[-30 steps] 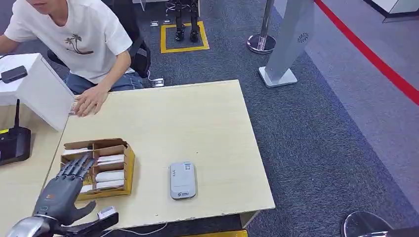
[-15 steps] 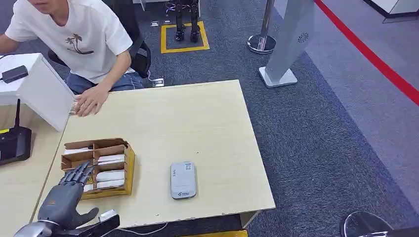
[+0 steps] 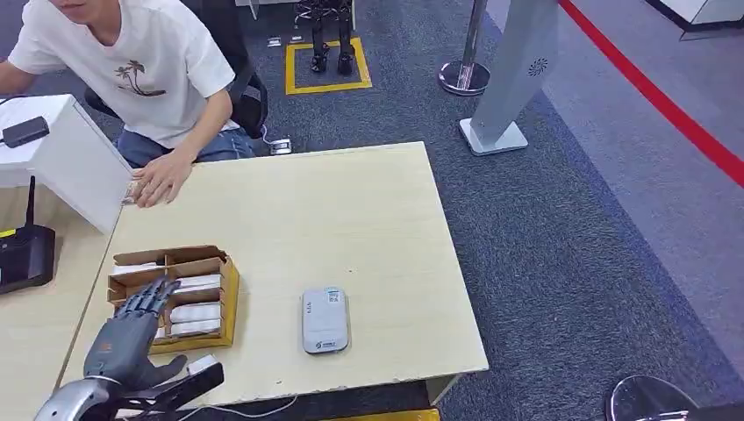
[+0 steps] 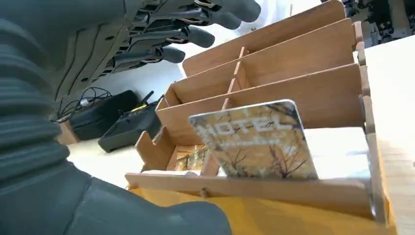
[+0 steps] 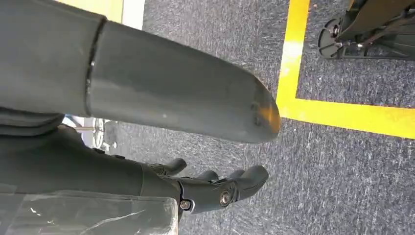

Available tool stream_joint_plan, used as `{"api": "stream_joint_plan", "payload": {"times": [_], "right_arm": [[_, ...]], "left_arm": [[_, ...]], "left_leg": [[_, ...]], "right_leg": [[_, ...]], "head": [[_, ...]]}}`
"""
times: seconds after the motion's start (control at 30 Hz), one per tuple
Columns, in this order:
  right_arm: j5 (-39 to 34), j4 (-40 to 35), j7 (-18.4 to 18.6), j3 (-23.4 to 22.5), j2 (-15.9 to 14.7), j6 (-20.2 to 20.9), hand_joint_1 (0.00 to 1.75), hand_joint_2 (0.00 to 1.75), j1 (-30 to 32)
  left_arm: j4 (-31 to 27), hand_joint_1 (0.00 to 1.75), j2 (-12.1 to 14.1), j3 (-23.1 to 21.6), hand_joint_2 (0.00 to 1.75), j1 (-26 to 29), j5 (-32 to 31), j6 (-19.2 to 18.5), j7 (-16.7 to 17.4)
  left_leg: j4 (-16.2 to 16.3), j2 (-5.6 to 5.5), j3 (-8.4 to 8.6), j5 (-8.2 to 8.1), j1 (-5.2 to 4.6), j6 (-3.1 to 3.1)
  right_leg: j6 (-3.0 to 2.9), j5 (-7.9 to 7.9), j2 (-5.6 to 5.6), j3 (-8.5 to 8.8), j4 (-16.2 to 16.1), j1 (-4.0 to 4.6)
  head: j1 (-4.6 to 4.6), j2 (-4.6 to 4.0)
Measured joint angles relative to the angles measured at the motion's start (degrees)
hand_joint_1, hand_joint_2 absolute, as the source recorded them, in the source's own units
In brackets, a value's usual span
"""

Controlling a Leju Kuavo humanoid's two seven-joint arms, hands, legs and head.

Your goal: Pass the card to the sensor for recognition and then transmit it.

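1. Since a second ago the robot's grey left hand (image 3: 123, 338) has been shifting right along the near row of the divided wooden card box (image 3: 230, 298), fingers spread and holding nothing.
2. Bare light-wood tabletop (image 3: 351, 219) is lying open right of the box; the grey rounded card sensor (image 3: 324, 319) is sitting lower centre.
3. A person's hand (image 3: 160, 180) is resting upper left.
4. The yellow printed hotel card (image 4: 259, 142) is standing in the near slot, between thumb and fingers (image 4: 195, 35), untouched.
5. The right hand (image 5: 215, 188) is hanging over grey carpet, fingers curled, empty.
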Motion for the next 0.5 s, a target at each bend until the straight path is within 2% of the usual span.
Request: {"api": "stream_joint_plan", "payload": {"times": [0.5], "right_arm": [[0.48, 0.00, 0.44, 0.00, 0.00, 0.09, 0.00, 0.00, -0.07]], "left_arm": [[1.49, 0.00, -1.03, -0.02, 1.75, -1.17, -0.31, -0.04, -0.15]], "left_leg": [[0.00, 0.00, 0.00, 0.00, 0.00, 0.00]], "right_leg": [[0.00, 0.00, 0.00, 0.00, 0.00, 0.00]], "head": [[0.02, 0.00]]}}
